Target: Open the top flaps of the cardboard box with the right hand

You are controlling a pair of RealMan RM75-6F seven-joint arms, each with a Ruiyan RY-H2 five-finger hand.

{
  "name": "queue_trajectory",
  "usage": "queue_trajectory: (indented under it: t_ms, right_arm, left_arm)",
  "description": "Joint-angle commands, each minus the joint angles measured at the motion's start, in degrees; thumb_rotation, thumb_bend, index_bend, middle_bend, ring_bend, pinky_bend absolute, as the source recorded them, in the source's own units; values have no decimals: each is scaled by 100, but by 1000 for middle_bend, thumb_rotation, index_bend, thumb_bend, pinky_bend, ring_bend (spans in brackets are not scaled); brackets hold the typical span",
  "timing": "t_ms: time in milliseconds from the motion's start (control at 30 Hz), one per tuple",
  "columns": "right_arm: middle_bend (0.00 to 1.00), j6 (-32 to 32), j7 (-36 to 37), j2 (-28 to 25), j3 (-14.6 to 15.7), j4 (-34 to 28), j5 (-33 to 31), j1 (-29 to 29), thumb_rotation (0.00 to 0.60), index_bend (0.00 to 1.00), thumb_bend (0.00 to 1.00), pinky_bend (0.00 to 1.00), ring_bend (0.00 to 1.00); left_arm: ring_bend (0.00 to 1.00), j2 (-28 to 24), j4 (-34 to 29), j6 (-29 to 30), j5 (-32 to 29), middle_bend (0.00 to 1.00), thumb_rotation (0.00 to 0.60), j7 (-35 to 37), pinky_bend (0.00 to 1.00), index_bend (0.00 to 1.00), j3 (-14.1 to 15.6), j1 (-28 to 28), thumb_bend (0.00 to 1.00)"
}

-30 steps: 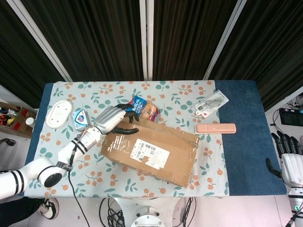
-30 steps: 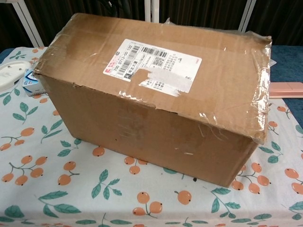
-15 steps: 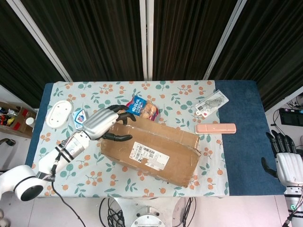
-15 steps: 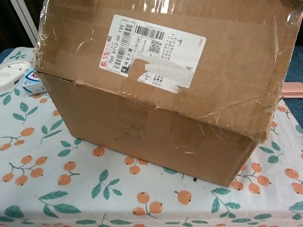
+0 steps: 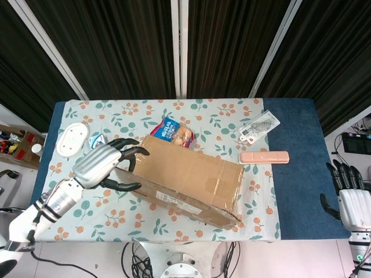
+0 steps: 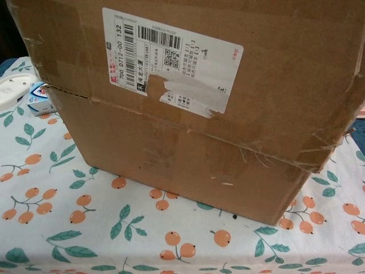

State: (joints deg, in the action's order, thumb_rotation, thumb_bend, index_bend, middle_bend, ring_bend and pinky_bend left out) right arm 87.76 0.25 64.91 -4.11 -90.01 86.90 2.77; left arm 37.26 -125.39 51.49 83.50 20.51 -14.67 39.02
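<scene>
The brown cardboard box (image 5: 188, 179) fills my chest view, its upper part cut off by the frame, but its labelled top flap shows there, raised. It sits mid-table on the floral tablecloth (image 5: 226, 124). My left hand (image 5: 104, 165) is at its left end, fingers bent, lifting the top flap. My right hand (image 5: 348, 200) hangs off the table's right edge, well apart, fingers apart and empty.

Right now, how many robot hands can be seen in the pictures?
2. The left hand is at the left end of the cardboard box, fingers bent, lifting its top flap. The right hand is off the table's right edge, away from the box.
</scene>
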Motion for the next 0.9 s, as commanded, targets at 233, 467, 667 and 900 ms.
queue_trajectory:
  t_ms: [233,467,667,900]
  right_arm:
    - [0,14,-19,16,87,-53,172,1,600,0,318,0,0]
    - [0,94,-269,-143,77,-503,728,203,600,0,319,0,0]
    - [0,-221,-974,-459,8,-1439,1260,592,600,0,217,0,0]
    - [0,-962,-1964,-459,-181,-2457,1443,1139,600,0,52,0,0]
  left_arm:
    - [221,-822,-131,448,1140,672,67,1130,181,225,608,-808,0]
    - [192,-620,397,1091,883,363,221,770,184,209,753,-1272,0]
    - [139,210,1097,2055,116,171,439,-1338,188,171,852,-1893,0]
    - [130,912,1862,2524,-209,171,457,-1228,188,149,1086,-2434,0]
